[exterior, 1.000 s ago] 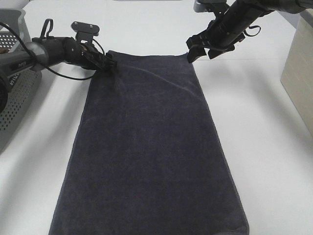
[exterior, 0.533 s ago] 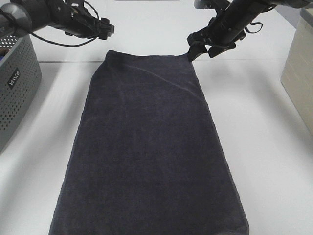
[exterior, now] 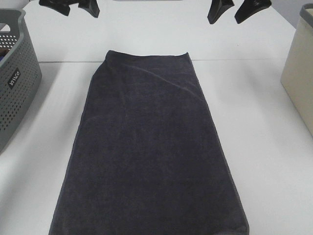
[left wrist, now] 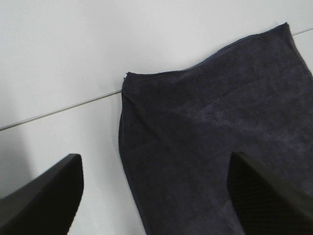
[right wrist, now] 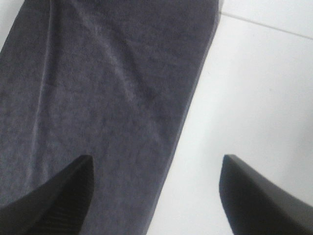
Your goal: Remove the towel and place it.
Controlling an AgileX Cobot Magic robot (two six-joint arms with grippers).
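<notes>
At the 12 o'clock edge of the overhead view only fingertips of the left gripper (exterior: 69, 6) and right gripper (exterior: 238, 9) show, their arms cut off; both sets of fingers stand apart, holding nothing. Each wrist view shows only two dark finger ends, left gripper (left wrist: 155, 196), right gripper (right wrist: 156, 196). Towel (exterior: 149, 147) lies flat on the white table (exterior: 264, 127), its near end cropped at 6 o'clock. Grey perforated basket (exterior: 17, 78) at 9 o'clock and beige bin (exterior: 301, 73) at 3 o'clock are partly out of frame. Against the earlier frames, both grippers have lifted off the towel's far corners, which now lie released.
</notes>
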